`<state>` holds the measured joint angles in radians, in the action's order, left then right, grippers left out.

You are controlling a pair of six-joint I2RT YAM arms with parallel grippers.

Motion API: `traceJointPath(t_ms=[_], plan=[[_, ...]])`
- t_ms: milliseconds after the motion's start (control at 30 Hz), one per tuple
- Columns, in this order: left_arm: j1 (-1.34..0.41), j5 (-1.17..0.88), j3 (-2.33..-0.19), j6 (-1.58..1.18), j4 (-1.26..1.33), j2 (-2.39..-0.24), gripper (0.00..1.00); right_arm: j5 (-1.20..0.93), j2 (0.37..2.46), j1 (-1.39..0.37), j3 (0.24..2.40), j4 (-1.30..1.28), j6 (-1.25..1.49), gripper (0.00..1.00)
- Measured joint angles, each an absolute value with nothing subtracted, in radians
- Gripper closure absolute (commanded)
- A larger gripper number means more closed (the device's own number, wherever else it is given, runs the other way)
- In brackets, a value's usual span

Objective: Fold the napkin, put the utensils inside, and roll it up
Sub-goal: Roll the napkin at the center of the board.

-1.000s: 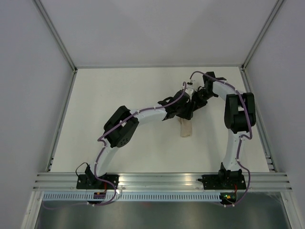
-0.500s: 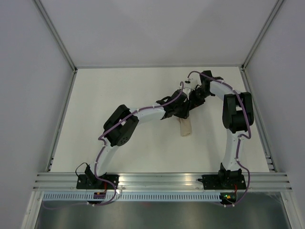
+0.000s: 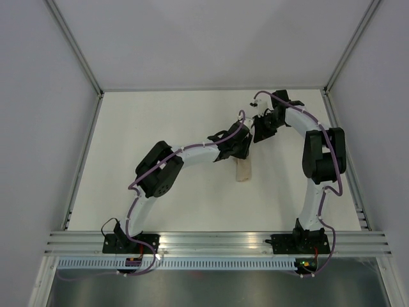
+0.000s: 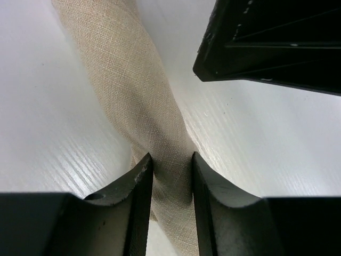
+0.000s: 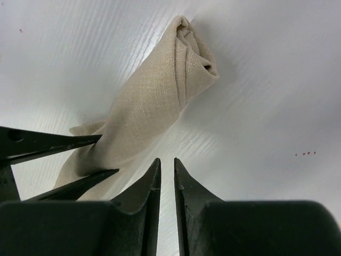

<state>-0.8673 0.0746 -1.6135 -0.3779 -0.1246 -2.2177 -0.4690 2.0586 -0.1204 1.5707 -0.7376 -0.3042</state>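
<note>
The napkin (image 3: pixel 243 170) lies on the white table as a tan rolled-up tube, with one end showing its spiral in the right wrist view (image 5: pixel 184 58). My left gripper (image 3: pixel 241 153) is over its middle, and in the left wrist view (image 4: pixel 171 156) both fingers press against the cloth (image 4: pixel 133 90). Just right of the roll's far half, my right gripper (image 3: pixel 259 133) hovers with nothing in it, only a thin slit between its fingers (image 5: pixel 167 160). The left gripper's fingertips (image 5: pixel 85 141) pinch the roll at the left of the right wrist view. No utensils show.
The right gripper's black body (image 4: pixel 266 42) hangs close above the napkin's far side in the left wrist view. A metal frame rail (image 3: pixel 217 242) runs along the near edge, and grey walls enclose the table (image 3: pixel 140 128) on three sides.
The left gripper's fingers have come together on the napkin's middle. The roll has shifted slightly left. The right gripper has drawn back a little from the roll.
</note>
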Motion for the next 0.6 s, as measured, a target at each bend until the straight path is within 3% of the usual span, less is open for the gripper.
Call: traceJointPath(t_ms=[133, 467, 600], plan=[[-0.865, 0.077, -1.599, -0.374, -0.119, -2.208, 0.66, -0.496, 2.027, -0.116, 1.547, -0.732, -0.305, 0.65], [-0.834, -0.004, -1.554, -0.375, -0.061, -2.193, 0.67, -0.550, 2.024, -0.101, 1.512, -0.714, -0.307, 0.44], [-0.818, -0.049, -1.539, -0.376, -0.040, -2.192, 0.56, -0.557, 2.024, -0.100, 1.512, -0.710, -0.307, 0.44]])
